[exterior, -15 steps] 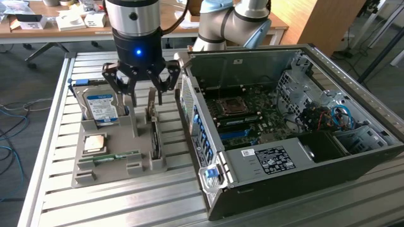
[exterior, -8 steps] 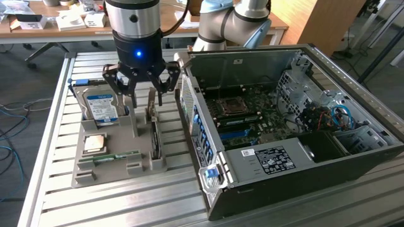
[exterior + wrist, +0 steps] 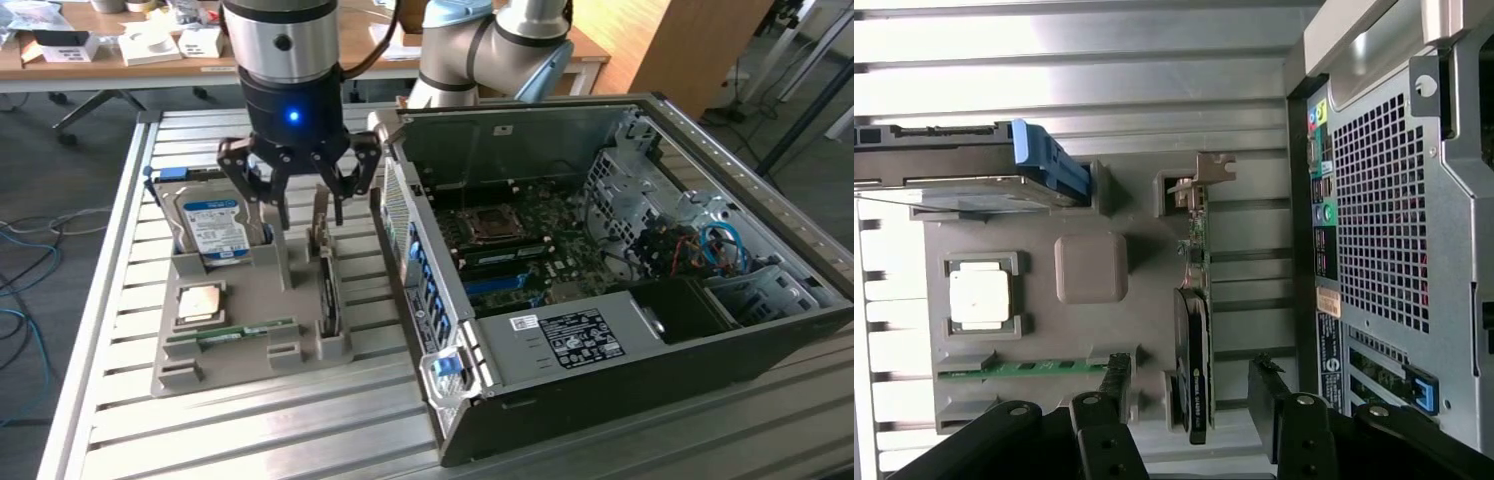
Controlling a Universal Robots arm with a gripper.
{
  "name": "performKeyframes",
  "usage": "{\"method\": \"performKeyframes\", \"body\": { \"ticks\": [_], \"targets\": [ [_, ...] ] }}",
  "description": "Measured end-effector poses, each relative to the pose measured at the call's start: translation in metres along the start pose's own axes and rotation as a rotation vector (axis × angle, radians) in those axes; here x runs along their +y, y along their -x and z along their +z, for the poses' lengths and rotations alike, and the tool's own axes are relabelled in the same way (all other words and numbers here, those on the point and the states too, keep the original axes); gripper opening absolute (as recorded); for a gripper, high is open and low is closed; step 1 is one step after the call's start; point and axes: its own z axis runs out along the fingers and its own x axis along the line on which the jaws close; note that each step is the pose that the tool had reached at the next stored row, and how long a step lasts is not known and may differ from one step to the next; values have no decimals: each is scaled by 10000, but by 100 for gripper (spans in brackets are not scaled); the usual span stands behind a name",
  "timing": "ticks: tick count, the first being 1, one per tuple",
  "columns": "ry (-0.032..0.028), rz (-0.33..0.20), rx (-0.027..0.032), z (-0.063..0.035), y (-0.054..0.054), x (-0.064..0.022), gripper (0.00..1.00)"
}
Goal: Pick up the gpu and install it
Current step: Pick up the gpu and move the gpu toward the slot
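– Over the tray [image 3: 227, 362], where does your gripper [image 3: 308, 215] hang?

– Above its far half, pointing straight down at it. A blue light glows on my wrist. The tray is grey and rests on a slatted metal table [image 3: 267, 430].

– How do your fingers stand?

– Spread wide, with nothing held. From my wrist camera, the gpu [image 3: 1196, 345] shows between my two dark fingers [image 3: 1116, 378], and neither one touches it.

– Where exactly is the gpu?

– It stands on its long edge in a slot of the tray, on the side nearest the case [image 3: 601, 250]. It is a thin dark card. Its pale bracket [image 3: 1202, 178] is at the card's far end in the exterior view.

– What else sits in the tray?

– A drive [image 3: 214, 230] with a blue label stands upright at the far corner, towards the exterior view's left. A square chip [image 3: 200, 300] lies flat in front of it. A green memory stick [image 3: 247, 332] lies along the near part of the tray.

– And the case?

– It lies just beside the tray, at the exterior view's right. Its side panel is off, so the board inside faces up.
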Motion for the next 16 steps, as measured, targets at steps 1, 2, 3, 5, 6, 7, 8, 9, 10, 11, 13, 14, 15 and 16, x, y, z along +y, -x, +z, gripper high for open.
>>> {"method": "performKeyframes", "body": {
  "ticks": [1,2,3,5,6,7,8,9,10,11,13,14,15,16],
  "targets": [
    [1,0,-1,8,0,0,59],
    [1,0,-1,16,0,-1,59],
    [0,0,0,23,-1,-1,59],
    [0,0,0,40,-1,-2,59],
    [1,0,-1,49,-1,-2,59],
    [0,0,0,57,-1,-3,59],
    [0,0,0,66,-1,-3,59],
    [0,0,0,75,-2,-4,59],
    [0,0,1,84,-2,-4,59],
    [-1,0,0,93,-2,-4,59],
    [-1,0,0,112,-2,-5,59],
    [0,0,0,120,-3,-6,59],
    [0,0,0,129,-3,-6,59],
    [0,0,0,138,-3,-6,59]
  ]
}}
